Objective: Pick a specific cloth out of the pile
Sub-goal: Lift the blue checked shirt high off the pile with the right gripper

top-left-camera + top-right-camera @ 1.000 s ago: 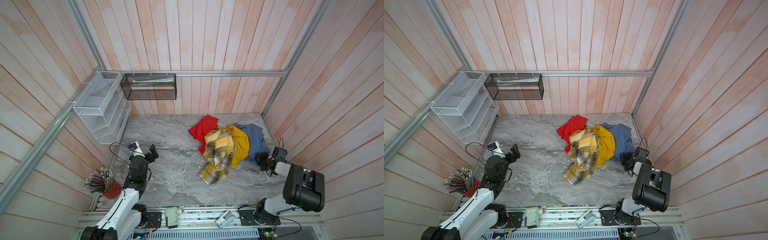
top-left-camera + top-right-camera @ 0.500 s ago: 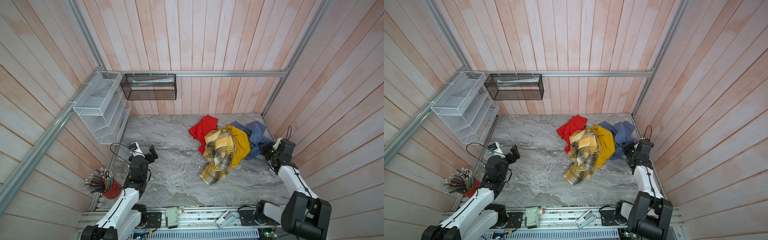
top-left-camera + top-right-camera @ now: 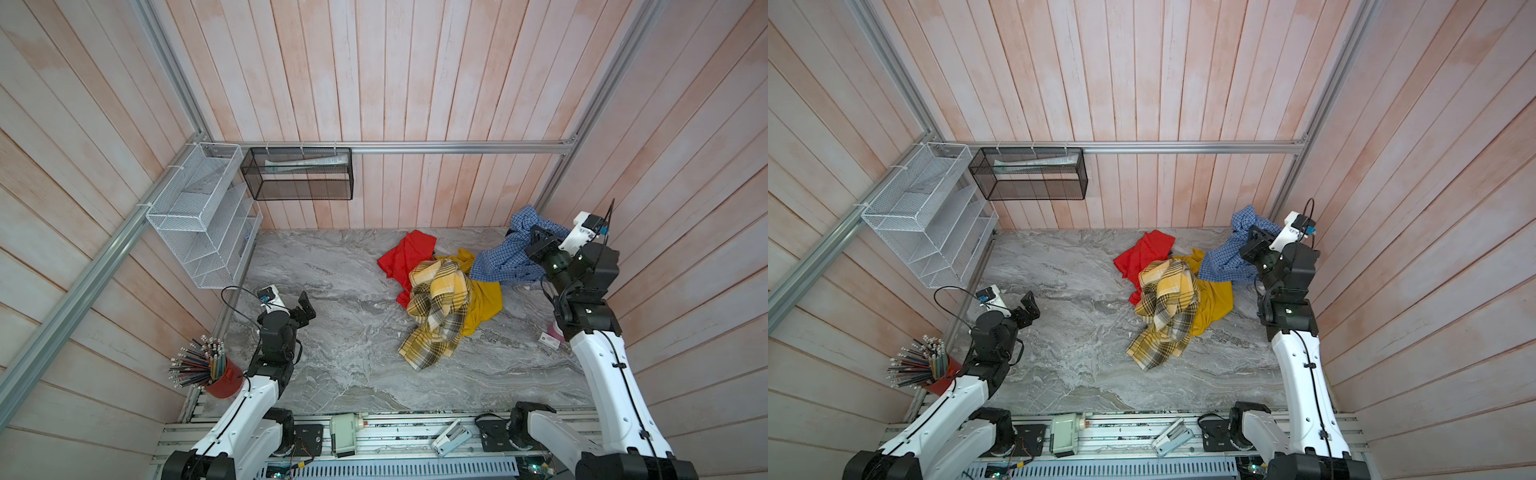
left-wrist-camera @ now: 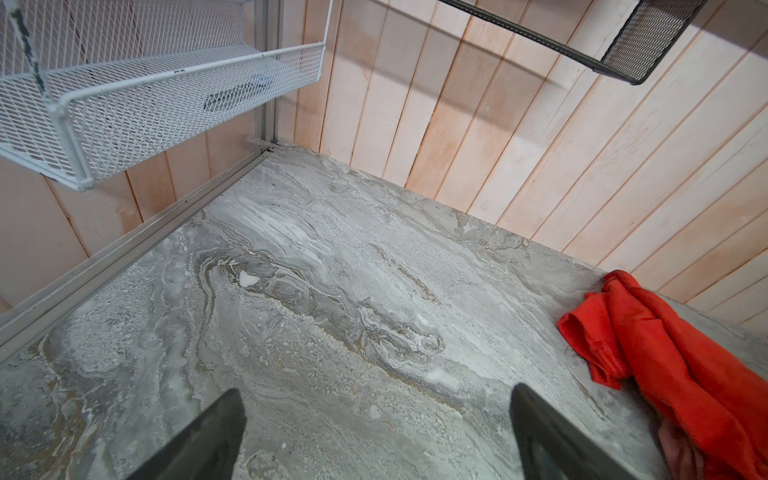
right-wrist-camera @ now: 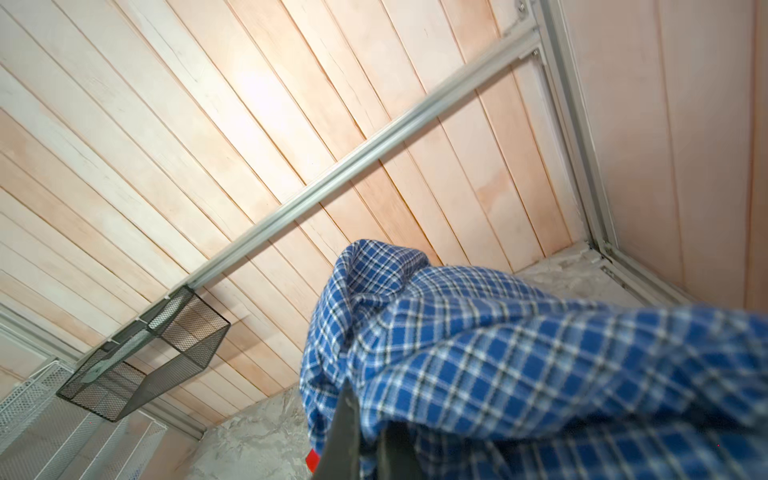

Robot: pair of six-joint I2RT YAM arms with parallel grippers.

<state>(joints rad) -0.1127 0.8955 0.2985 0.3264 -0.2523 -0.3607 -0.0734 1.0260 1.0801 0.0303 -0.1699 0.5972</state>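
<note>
L gripper [image 3: 306, 306] sits near-left over bare marble table [image 3: 340, 353], jaws spread wide, nothing btwn them. Mid-right, the pile [image 3: 440, 299] (red, mustard, yellow plaid) lies on the table. Far right, R gripper [image 3: 537, 243] is raised and clamped tight on the cloth [image 3: 500, 264], blue-white check. Its top is bunched up high and its lower edge touches the pile's right side.
</note>
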